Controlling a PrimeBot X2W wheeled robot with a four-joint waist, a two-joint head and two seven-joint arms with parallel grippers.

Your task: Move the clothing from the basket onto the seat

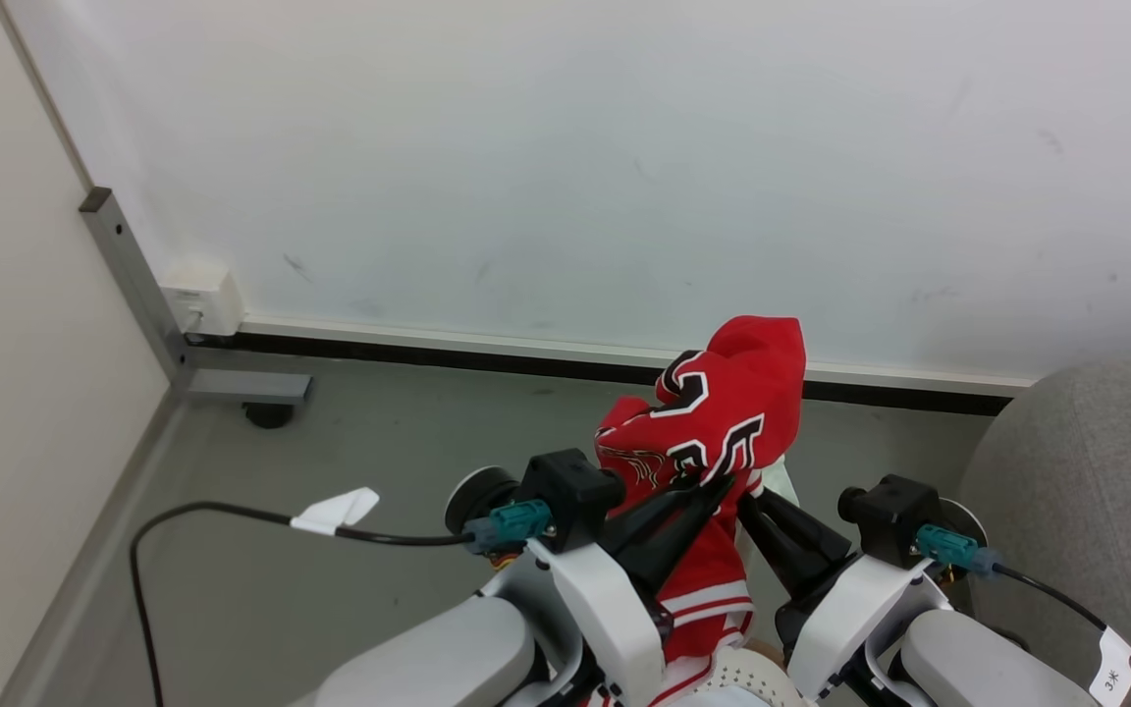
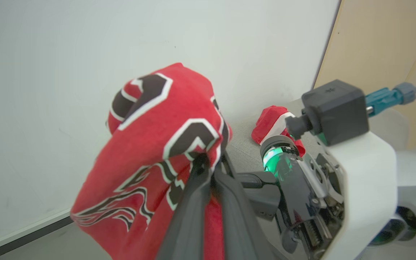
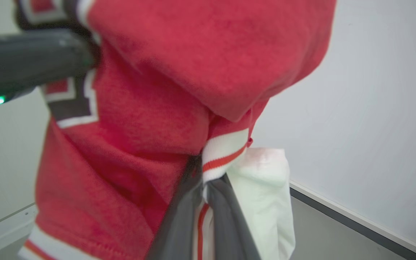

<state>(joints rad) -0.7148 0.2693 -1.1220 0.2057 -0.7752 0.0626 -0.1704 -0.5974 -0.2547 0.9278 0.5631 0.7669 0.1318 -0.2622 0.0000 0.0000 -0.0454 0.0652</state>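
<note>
Red knit garment [image 1: 732, 393], black-and-white lettering, hangs aloft above the basket [image 1: 747, 678], well short of the grey seat [image 1: 1066, 471]. My left gripper [image 1: 716, 484] is clamped on the lettered panel; my right gripper [image 1: 745, 501] is clamped on the striped hem. Assessment: soft, light, limp; it will sag and drape. Bunched folds or hem offer the firmest hold.
</note>
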